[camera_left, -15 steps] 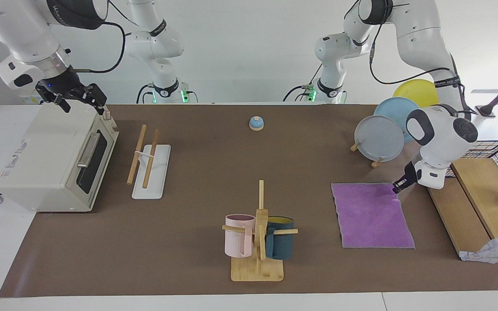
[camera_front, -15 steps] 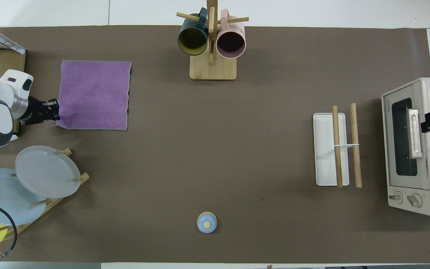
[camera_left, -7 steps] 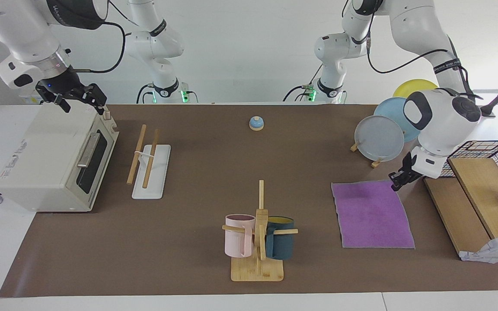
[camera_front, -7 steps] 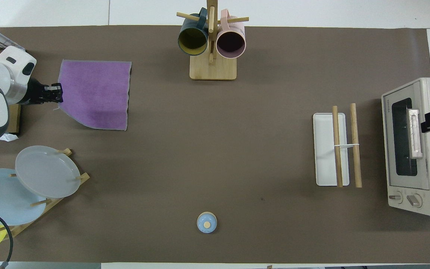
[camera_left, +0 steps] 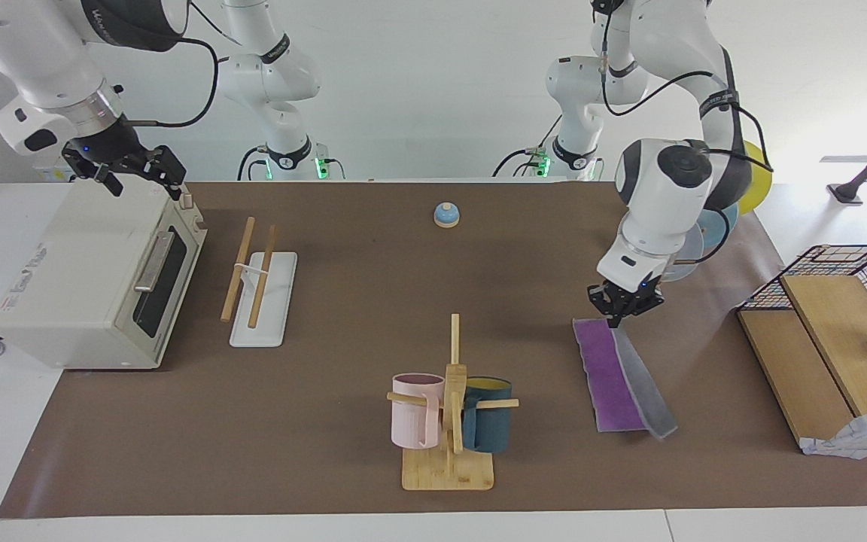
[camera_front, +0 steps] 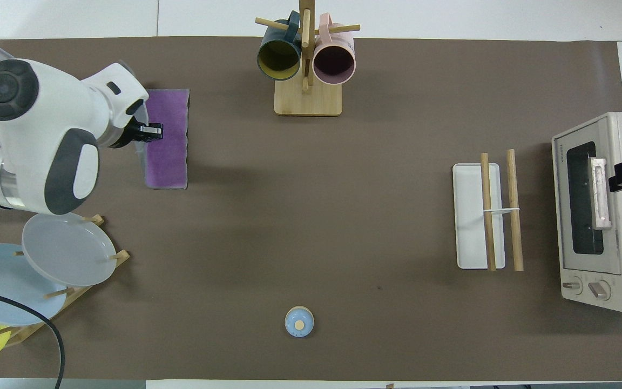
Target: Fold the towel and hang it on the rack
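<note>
The towel (camera_left: 608,373) lies toward the left arm's end of the table, half turned over: a purple strip faces up and the grey underside (camera_left: 644,384) rises over it. It also shows in the overhead view (camera_front: 168,140). My left gripper (camera_left: 624,307) is shut on the towel's lifted corner and holds it over the towel's purple part; it shows from above too (camera_front: 151,131). The rack (camera_left: 259,277), two wooden rods on a white base, stands toward the right arm's end (camera_front: 492,216). My right gripper (camera_left: 136,173) waits over the toaster oven.
A mug tree (camera_left: 451,406) with a pink and a dark blue mug stands mid-table, farther from the robots. A toaster oven (camera_left: 95,278) is beside the rack. A plate stand (camera_front: 46,259), a small blue bell (camera_left: 446,215) and a wooden box with a wire basket (camera_left: 832,331) are also here.
My left gripper has lifted the towel's corner and carried it across toward the table's middle, turning half the towel over so its grey face shows. The right arm has not moved.
</note>
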You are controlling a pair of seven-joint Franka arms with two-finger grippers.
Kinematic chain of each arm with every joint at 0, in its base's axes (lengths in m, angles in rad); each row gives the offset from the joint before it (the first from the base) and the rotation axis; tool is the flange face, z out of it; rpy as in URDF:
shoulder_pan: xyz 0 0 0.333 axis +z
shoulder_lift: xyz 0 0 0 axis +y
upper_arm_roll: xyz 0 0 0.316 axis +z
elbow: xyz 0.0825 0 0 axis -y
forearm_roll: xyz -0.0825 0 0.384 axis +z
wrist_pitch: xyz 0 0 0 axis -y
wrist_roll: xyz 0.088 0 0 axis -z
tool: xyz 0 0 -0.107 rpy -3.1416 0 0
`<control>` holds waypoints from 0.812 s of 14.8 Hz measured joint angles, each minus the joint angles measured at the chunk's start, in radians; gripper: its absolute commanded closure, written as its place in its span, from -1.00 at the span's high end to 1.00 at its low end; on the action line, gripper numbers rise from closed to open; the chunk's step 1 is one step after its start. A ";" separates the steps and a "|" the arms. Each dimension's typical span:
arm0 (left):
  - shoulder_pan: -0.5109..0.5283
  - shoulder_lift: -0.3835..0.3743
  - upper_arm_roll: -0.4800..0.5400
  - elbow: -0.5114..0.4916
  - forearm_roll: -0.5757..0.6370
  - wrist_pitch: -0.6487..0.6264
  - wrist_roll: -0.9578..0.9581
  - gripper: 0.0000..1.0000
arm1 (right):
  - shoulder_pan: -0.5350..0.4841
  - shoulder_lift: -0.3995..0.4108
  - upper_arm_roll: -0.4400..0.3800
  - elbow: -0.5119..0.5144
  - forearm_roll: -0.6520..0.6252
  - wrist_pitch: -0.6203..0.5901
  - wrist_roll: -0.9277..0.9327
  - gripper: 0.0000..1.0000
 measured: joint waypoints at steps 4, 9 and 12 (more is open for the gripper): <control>-0.040 0.002 0.004 -0.170 0.069 0.156 -0.035 0.98 | 0.000 0.000 0.000 0.000 0.000 0.000 0.000 1.00; -0.018 -0.009 0.017 -0.194 0.063 0.142 -0.036 1.00 | 0.000 0.000 0.000 0.000 0.000 0.000 0.000 1.00; 0.029 -0.019 0.019 -0.158 -0.059 0.108 0.010 1.00 | 0.000 0.000 0.000 0.000 0.000 0.000 0.000 1.00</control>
